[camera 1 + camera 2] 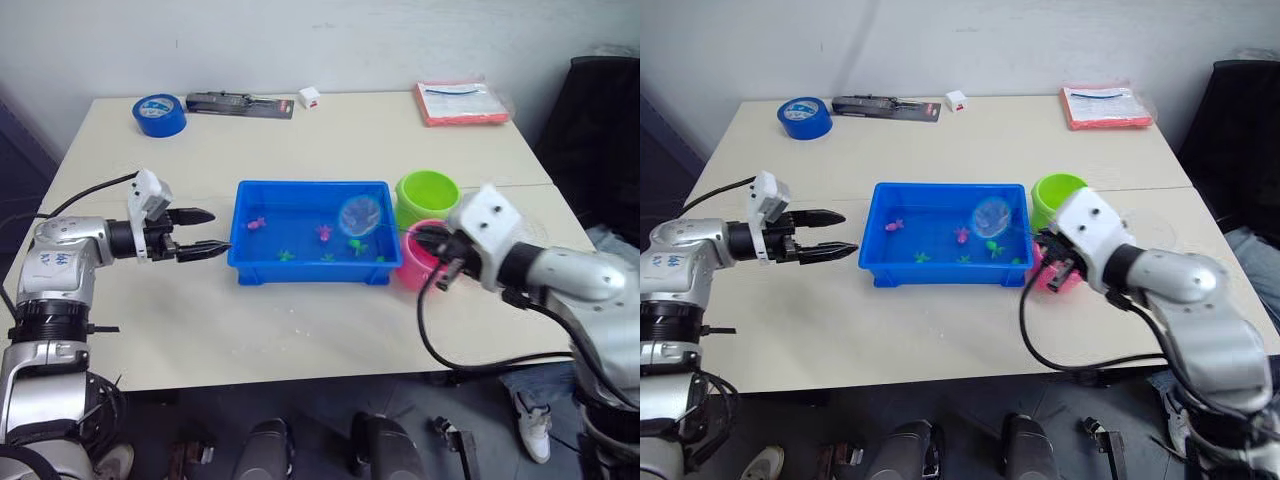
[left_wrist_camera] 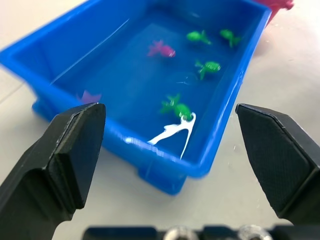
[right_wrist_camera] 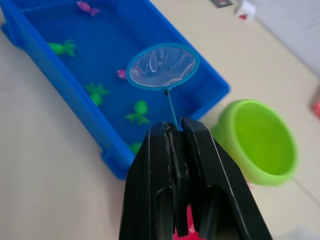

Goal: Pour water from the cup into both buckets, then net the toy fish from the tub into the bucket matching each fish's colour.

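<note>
A pale cream tabletop [image 1: 300, 330] fills the middle of the room, its far edge close to a plain whitish wall [image 1: 320, 40] — evenly lit, without hard shadows. A seam runs across the tabletop's right part (it looks like two tables pushed together). Below the near edge lies a dark grey floor [image 1: 330, 400]. At the right stands something black — perhaps a chair [image 1: 595, 130].
</note>
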